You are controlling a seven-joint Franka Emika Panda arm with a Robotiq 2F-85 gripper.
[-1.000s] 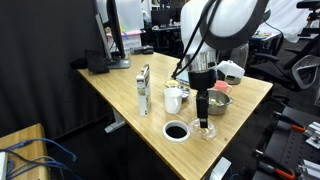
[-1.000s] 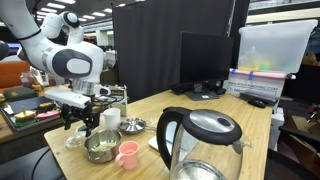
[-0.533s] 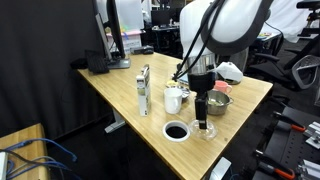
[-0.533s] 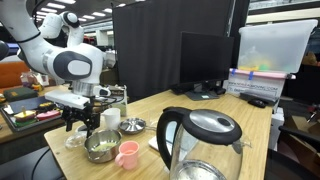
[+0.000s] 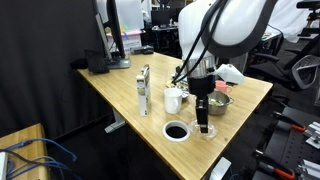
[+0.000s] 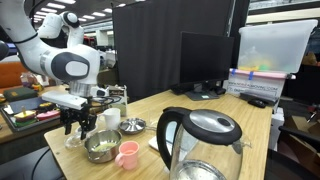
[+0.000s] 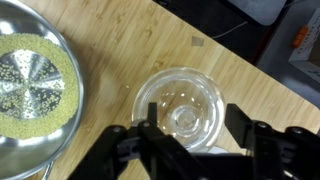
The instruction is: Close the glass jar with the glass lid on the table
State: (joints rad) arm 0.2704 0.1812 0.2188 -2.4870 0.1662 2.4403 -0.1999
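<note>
Fingers [image 7: 240,125] spread wide, holding nothing, one either side of the glass lid [image 7: 181,103]. The lid lies flat on the tabletop [image 7: 110,40] in the middle of the wrist view, just beside the metal bowl [image 7: 30,90] at the left edge. So this looks like the line-up for the pick, with the squeeze not yet made. Here's the danger: clear glass is slick and sits low, so if the fingers close too high they may catch only the rim, and the lid could skid out or tip up on edge. Go too low and the tips would scrape the wood. That bowl is close as well, and the finger on its side could nudge it. In an exterior view the white ring [image 5: 176,131] sits near the lid at lower centre, clear of the grasp. Against a second ago, the fingers have sunk a shade closer to the tabletop in both exterior views, while lid, bowl and ring lie where they were.
</note>
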